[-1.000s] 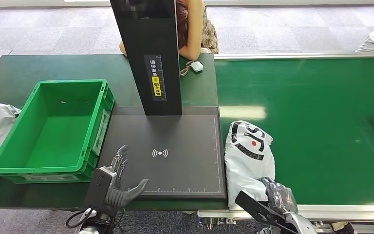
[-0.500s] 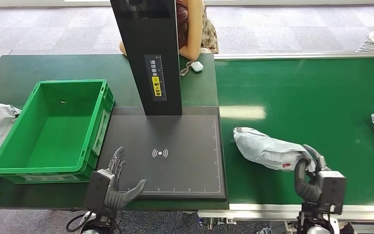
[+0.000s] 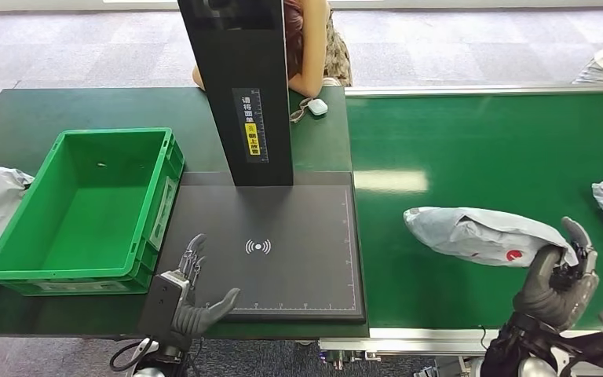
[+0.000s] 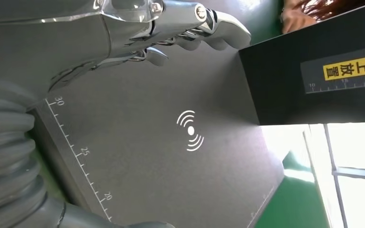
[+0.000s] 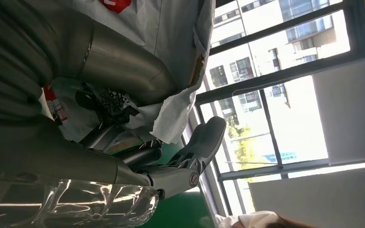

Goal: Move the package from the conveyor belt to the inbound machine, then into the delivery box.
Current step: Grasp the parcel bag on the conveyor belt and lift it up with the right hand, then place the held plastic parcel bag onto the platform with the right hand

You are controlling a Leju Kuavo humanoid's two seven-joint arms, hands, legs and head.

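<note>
Head view: the right hand (image 3: 559, 276) holds one end of the grey package (image 3: 479, 232), which is held up in the air above the green conveyor belt (image 3: 487, 141) — in the right wrist view the film is bunched between thumb and fingers (image 5: 204, 135), though how secure that hold is cannot quite be told. The left hand (image 3: 191, 292) rests with fingers spread and nothing in it at the near edge of the inbound machine (image 3: 298, 267), beside the green delivery box (image 3: 23, 271). To do this step well, carry the package across level, clear of the belt's edge — then set it flat on the scan mark (image 3: 257, 247).
</note>
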